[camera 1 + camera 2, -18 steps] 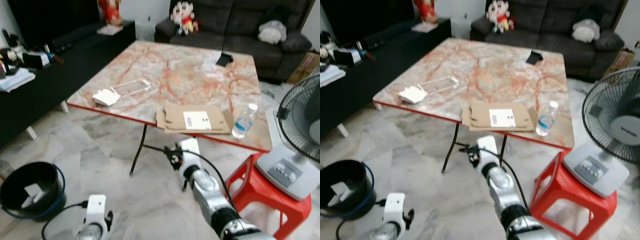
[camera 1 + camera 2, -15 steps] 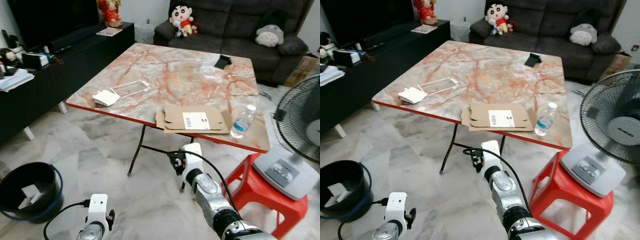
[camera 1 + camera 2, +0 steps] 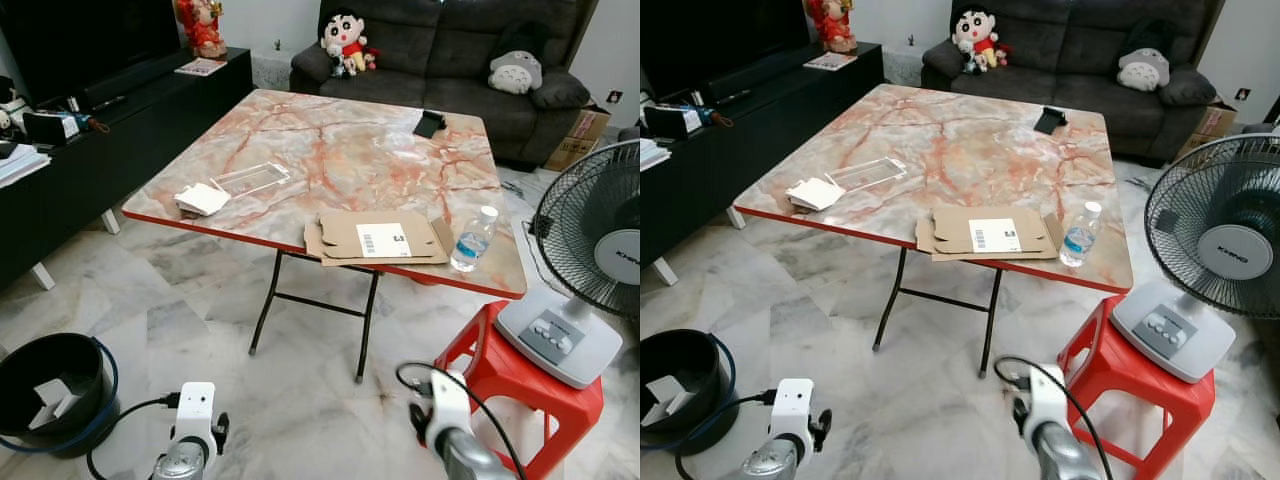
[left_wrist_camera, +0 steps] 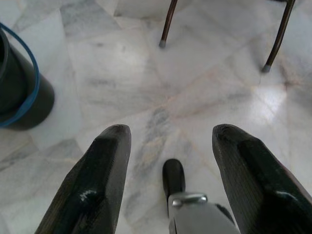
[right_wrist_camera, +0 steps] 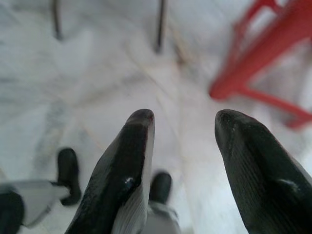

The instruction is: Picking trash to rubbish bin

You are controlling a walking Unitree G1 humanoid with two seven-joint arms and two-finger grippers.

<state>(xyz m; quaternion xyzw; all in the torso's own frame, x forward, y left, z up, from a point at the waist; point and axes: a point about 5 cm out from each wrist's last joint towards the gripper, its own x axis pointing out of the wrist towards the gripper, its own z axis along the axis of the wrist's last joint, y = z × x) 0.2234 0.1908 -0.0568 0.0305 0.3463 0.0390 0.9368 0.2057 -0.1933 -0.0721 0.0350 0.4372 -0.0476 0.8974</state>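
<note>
A flattened cardboard box (image 3: 378, 238) lies at the near edge of the marble table (image 3: 330, 150), with a clear plastic bottle (image 3: 472, 240) standing beside it. A white folded paper piece (image 3: 202, 199) and a clear plastic sheet (image 3: 250, 179) lie at the table's left side. The black rubbish bin (image 3: 95, 420) with a blue rim stands on the floor at lower left, with white scraps (image 3: 52, 395) inside. Both arms hang low over the floor. My left gripper (image 4: 168, 131) is open and empty, with the bin (image 4: 19, 92) off to one side. My right gripper (image 5: 185, 119) is open and empty too.
A fan (image 3: 600, 240) stands on a red stool (image 3: 520, 380) to the right of the table. A black low cabinet (image 3: 80, 150) runs along the left, and a dark sofa (image 3: 450, 50) sits behind. A small black object (image 3: 430, 124) lies at the table's far side.
My right arm has dropped from in front of the table down to the floor near the red stool. The camera has barely moved, so the table looks about as far away as before.
</note>
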